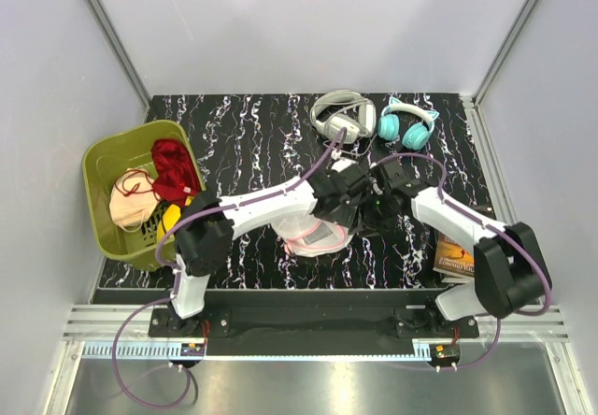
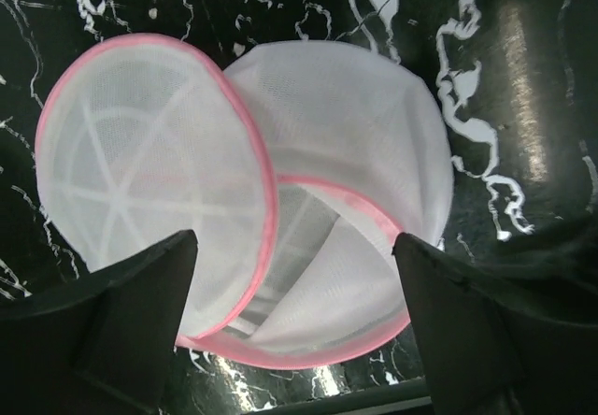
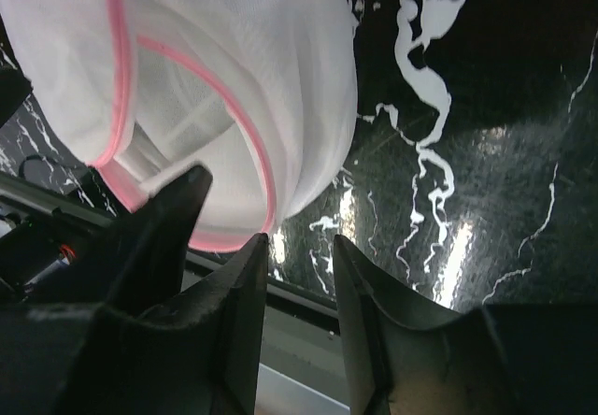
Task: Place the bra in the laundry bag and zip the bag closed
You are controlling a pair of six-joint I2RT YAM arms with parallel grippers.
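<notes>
1. Grey walls close in three sides of a black, white-veined marble-pattern bench (image 1: 243, 135).
2. Far left stands an olive-green plastic basket (image 1: 101, 158). The soft peach-orange padded bra (image 1: 129, 205) lies inside it, touching a dark red garment (image 1: 173, 170), so it is not yet bagged.
3. The left hand (image 2: 294, 275) hangs over the bench centre with its fingers spread wide, gripping nothing.
4. Between those fingers lies the round white mesh laundry bag (image 2: 346, 125) with pink zip trim. Its ribbed lid is flapped open leftward and the mouth gapes.
5. The right hand (image 3: 299, 247) sits low at the bag's rim, its fingers close together with an empty narrow gap.
6. Behind lie white headphones (image 1: 343, 114) and teal headphones (image 1: 406, 125); a book (image 1: 453, 256) rests at the right edge.
7. The step looks like readying the bag. One hand should pin the rim so the mouth stays wide. The other should gather the bra's straps clear of the zip.
8. No zip puller shows. The arms cover most of the bag from above. Whether the right fingertip touches the trim cannot be told.
</notes>
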